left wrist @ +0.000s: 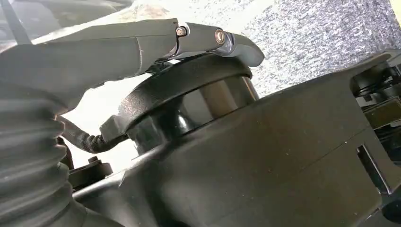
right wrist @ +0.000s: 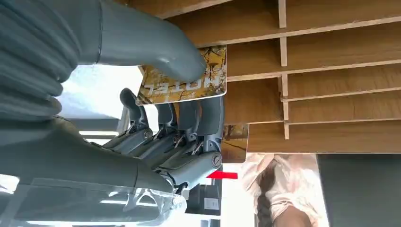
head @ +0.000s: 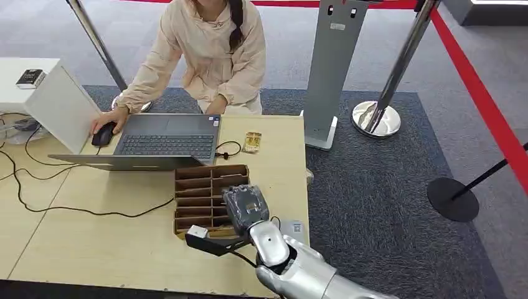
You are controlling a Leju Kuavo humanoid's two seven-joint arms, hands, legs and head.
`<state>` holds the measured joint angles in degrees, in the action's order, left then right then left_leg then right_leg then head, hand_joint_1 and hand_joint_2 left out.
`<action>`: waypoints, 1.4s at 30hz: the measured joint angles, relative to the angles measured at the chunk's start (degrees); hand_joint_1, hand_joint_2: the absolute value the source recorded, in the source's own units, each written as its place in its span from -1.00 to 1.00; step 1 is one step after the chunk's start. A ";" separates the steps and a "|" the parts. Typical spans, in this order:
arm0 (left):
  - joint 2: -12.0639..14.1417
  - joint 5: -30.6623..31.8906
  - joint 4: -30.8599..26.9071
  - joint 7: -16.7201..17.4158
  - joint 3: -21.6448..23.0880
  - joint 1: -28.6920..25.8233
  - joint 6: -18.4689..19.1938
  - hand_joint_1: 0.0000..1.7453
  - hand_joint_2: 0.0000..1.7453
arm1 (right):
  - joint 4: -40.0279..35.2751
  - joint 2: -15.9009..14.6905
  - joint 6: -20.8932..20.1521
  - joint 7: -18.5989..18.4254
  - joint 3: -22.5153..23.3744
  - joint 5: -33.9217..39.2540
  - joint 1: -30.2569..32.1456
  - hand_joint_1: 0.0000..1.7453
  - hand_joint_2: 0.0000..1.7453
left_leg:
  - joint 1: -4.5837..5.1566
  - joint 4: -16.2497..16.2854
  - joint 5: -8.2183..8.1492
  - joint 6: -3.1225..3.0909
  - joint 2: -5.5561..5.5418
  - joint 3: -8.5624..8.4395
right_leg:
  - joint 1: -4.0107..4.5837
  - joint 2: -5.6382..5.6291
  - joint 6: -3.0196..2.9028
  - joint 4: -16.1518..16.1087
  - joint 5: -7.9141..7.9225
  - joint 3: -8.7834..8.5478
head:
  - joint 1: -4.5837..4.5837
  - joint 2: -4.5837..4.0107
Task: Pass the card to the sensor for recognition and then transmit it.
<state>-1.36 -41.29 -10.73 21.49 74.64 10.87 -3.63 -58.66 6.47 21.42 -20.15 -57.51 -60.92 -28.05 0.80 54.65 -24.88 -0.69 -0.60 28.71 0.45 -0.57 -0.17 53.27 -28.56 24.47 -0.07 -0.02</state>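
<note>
Right robot hand (right wrist: 156, 118) pinches a hotel card (right wrist: 189, 80) over the wooden slotted rack (head: 208, 199), near right on the bench (head: 93, 243). Left robot hand (left wrist: 94, 56): state indeterminate.

A person (head: 212, 56) in a cream top sits behind the wooden bench (head: 93, 230), one hand on a black mouse (head: 103, 134) beside an open laptop (head: 165, 140). A black cable (head: 37, 187) trails across the bench. On the grey carpet (head: 386, 187) stand a grey pillar (head: 333, 68) and a chrome post (head: 398, 68).
</note>
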 joint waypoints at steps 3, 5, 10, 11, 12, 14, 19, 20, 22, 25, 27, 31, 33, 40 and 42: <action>0.00 0.00 0.00 0.00 0.00 0.01 0.02 -1.00 1.00 | -1.23 -0.17 -0.02 -0.68 0.20 -1.03 -0.11 0.52 1.00 | 0.00 0.01 0.00 0.00 0.00 0.00 | 0.00 0.00 0.00 0.01 0.00 0.00 | 0.00 0.00; 0.02 0.00 0.02 0.00 0.00 0.01 0.04 -1.00 1.00 | -2.27 -0.20 -0.26 -0.85 0.50 -1.64 -0.38 0.52 1.00 | 0.00 0.02 0.00 0.00 0.01 -0.01 | 0.00 0.00 0.00 0.01 0.00 0.00 | 0.00 0.00; 0.02 0.00 0.02 0.00 0.00 0.01 0.07 -1.00 1.00 | -5.68 -0.77 -2.14 -1.51 1.35 -2.95 -0.71 0.48 1.00 | 0.00 0.04 0.00 0.00 0.02 -0.01 | 0.00 0.00 0.00 0.04 0.00 0.01 | 0.00 0.00; 0.02 0.00 0.02 0.00 0.00 0.02 0.07 -1.00 1.00 | -6.27 -0.85 -2.51 -1.55 1.55 -3.08 -0.80 0.46 1.00 | 0.00 0.06 0.00 0.00 0.01 -0.01 | 0.00 0.00 0.00 0.05 0.00 0.01 | 0.00 0.00; 0.02 0.00 0.02 0.00 0.00 0.02 0.07 -1.00 1.00 | -6.82 -0.94 -2.80 -1.57 1.64 -3.32 -0.90 0.44 1.00 | 0.00 0.07 0.00 0.00 0.01 0.00 | 0.00 0.00 0.00 0.06 0.00 0.01 | 0.00 0.00; 0.02 0.00 0.02 0.00 0.00 0.02 0.07 -1.00 1.00 | -7.91 -1.05 -3.30 -1.59 1.90 -3.76 -0.97 0.40 1.00 | 0.00 0.07 0.00 0.00 0.01 0.00 | 0.00 0.00 0.00 0.07 0.00 0.01 | 0.00 0.00; 0.02 0.00 0.02 0.00 0.00 0.03 0.07 -1.00 1.00 | -10.06 -1.40 -3.58 -1.57 2.49 -4.26 -1.02 0.32 1.00 | 0.00 0.10 0.00 0.00 0.01 0.00 | 0.00 0.00 0.00 0.09 0.00 0.00 | 0.00 0.00; 0.02 0.00 0.02 0.00 0.02 0.03 0.07 -1.00 1.00 | -10.40 -1.46 -3.58 -1.51 2.54 -4.35 -1.03 0.26 1.00 | 0.00 0.10 0.00 0.00 0.01 0.00 | 0.00 0.00 0.00 0.09 0.00 0.01 | 0.00 0.00; 0.02 0.00 0.02 0.00 0.00 0.03 0.07 -1.00 1.00 | -11.17 -1.57 -3.58 -1.49 2.64 -4.46 -1.03 0.22 1.00 | 0.00 0.11 0.00 0.00 0.01 0.00 | 0.00 0.00 0.00 0.09 0.00 0.01 | 0.00 0.00; 0.02 0.00 0.02 0.00 0.02 0.02 0.07 -1.00 1.00 | -12.46 -1.86 -3.61 -1.46 2.91 -4.57 -1.11 0.12 1.00 | 0.00 0.12 0.00 0.00 0.01 0.00 | 0.00 0.00 0.00 0.09 0.00 0.01 | 0.00 0.00; 0.02 0.00 0.04 0.00 0.02 0.03 0.07 -1.00 1.00 | -13.31 -2.03 -3.61 -1.46 3.02 -4.61 -1.29 0.06 1.00 | 0.00 0.12 0.00 0.00 0.02 0.00 | 0.00 0.00 0.00 0.09 0.00 0.01 | 0.00 0.00; 0.02 0.00 0.04 0.00 0.02 0.02 0.07 -1.00 1.00 | -15.30 -2.47 -3.67 -1.53 3.65 -4.90 -1.43 0.02 1.00 | 0.00 0.12 0.00 0.00 0.01 0.00 | 0.00 0.00 0.00 0.09 0.00 0.01 | 0.00 0.00; 0.02 0.00 0.04 -0.02 0.02 0.03 0.13 -1.00 1.00 | -16.22 -2.69 -3.87 -1.86 4.02 -5.18 -1.60 0.00 1.00 | 0.00 0.13 0.00 0.00 0.02 0.00 | 0.00 0.00 0.00 0.10 0.00 0.01 | 0.00 0.00; 0.02 0.00 0.04 -0.31 0.02 -0.01 0.17 -1.00 1.00 | -20.79 -3.87 -5.84 -3.41 5.64 -6.32 -2.92 0.00 1.00 | 0.00 0.14 0.00 0.00 0.01 0.00 | 0.00 0.00 0.00 0.10 0.00 0.01 | 0.00 0.00; 0.02 0.00 0.07 -0.31 0.00 -0.01 0.26 -1.00 1.00 | -22.18 -4.33 -6.53 -3.74 6.16 -6.49 -3.38 -0.02 1.00 | 0.00 0.14 0.00 0.00 0.01 0.00 | -0.01 0.00 0.00 0.10 0.00 0.01 | 0.00 0.00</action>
<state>-1.33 -41.29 -10.67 21.18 74.64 10.86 -3.37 -80.85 2.14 14.89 -23.89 -51.34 -67.41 -31.43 0.80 54.79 -24.88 -0.69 -0.59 28.71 0.45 -0.57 -0.17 53.36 -28.55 24.48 -0.07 -0.02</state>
